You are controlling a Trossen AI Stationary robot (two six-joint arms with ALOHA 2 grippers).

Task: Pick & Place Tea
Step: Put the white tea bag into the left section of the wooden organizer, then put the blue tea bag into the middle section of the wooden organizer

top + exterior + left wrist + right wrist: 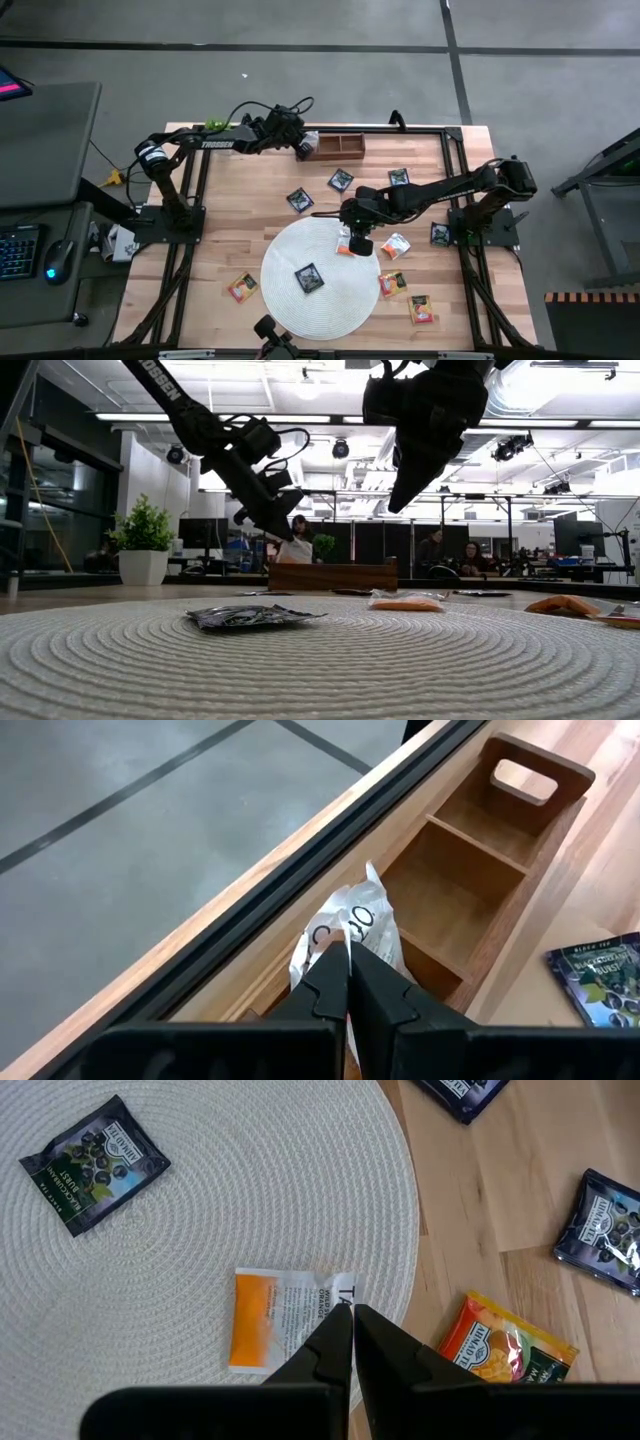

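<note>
Three-compartment tray (470, 880) at the table's far edge: left gripper (348, 982), fingers closed on a white sachet (352, 928), holds it upright over the left end compartment. Right gripper (352, 1330), closed, hovers over a white-and-orange sachet (285, 1320) lying flat at the mat's (210, 1230) right edge. One black sachet (308, 277) lies mid-mat; other sachets scattered on the table.

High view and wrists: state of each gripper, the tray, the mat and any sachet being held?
left gripper: shut on white sachet, over the tray's end compartment
right gripper: shut, empty, above white-and-orange sachet, at the mat's edge
wooden tray: upright, visible compartments empty
round mat: flat, one black sachet lying on it
</note>
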